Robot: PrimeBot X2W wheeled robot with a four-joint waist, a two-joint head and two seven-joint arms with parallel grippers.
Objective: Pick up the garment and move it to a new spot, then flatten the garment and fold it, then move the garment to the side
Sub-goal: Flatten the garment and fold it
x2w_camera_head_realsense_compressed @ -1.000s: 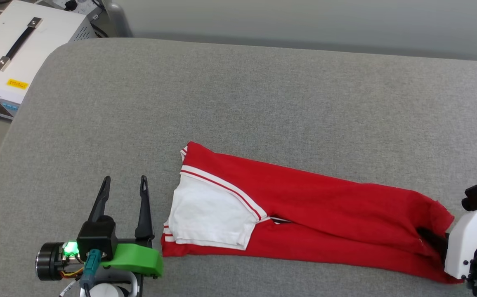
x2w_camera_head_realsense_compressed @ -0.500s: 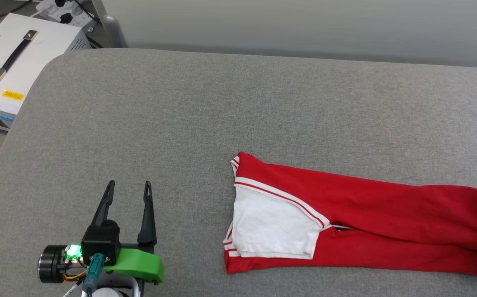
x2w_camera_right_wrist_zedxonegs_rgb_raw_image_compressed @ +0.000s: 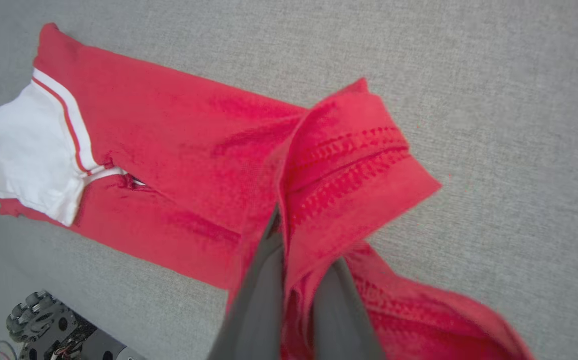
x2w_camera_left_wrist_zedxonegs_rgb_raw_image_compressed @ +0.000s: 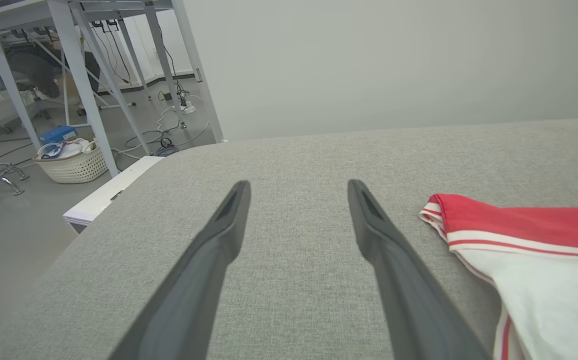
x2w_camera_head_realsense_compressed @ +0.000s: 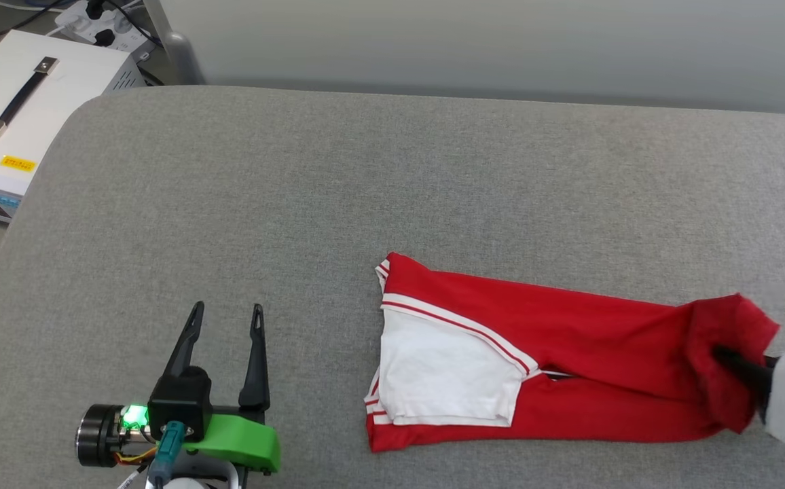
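Observation:
The garment (x2w_camera_head_realsense_compressed: 569, 353) lies folded into a long red strip on the grey cushion (x2w_camera_head_realsense_compressed: 392, 183), its white sleeve (x2w_camera_head_realsense_compressed: 443, 377) with striped trim at the left end; lettering is hidden. My right gripper (x2w_camera_head_realsense_compressed: 728, 356) is shut on the garment's right hem, which is lifted and curled back over the strip. In the right wrist view the red hem (x2w_camera_right_wrist_zedxonegs_rgb_raw_image_compressed: 349, 170) is pinched between the dark fingers (x2w_camera_right_wrist_zedxonegs_rgb_raw_image_compressed: 264, 280). My left gripper (x2w_camera_head_realsense_compressed: 226, 316) stands open to the left of the garment, apart from it. In the left wrist view its fingers (x2w_camera_left_wrist_zedxonegs_rgb_raw_image_compressed: 229, 220) frame bare cushion, the sleeve (x2w_camera_left_wrist_zedxonegs_rgb_raw_image_compressed: 539, 270) at right.
A white box with a black handle (x2w_camera_head_realsense_compressed: 26, 102) stands off the cushion's far left corner. A basket (x2w_camera_left_wrist_zedxonegs_rgb_raw_image_compressed: 71, 160) and metal table legs (x2w_camera_left_wrist_zedxonegs_rgb_raw_image_compressed: 79, 75) are on the floor beyond. The robot's wheeled base (x2w_camera_right_wrist_zedxonegs_rgb_raw_image_compressed: 49, 325) shows below the cushion edge.
The garment slid right across the cushion, then its right hem was lifted and folded back leftward by my right gripper. The head camera shifted. The left gripper stayed open.

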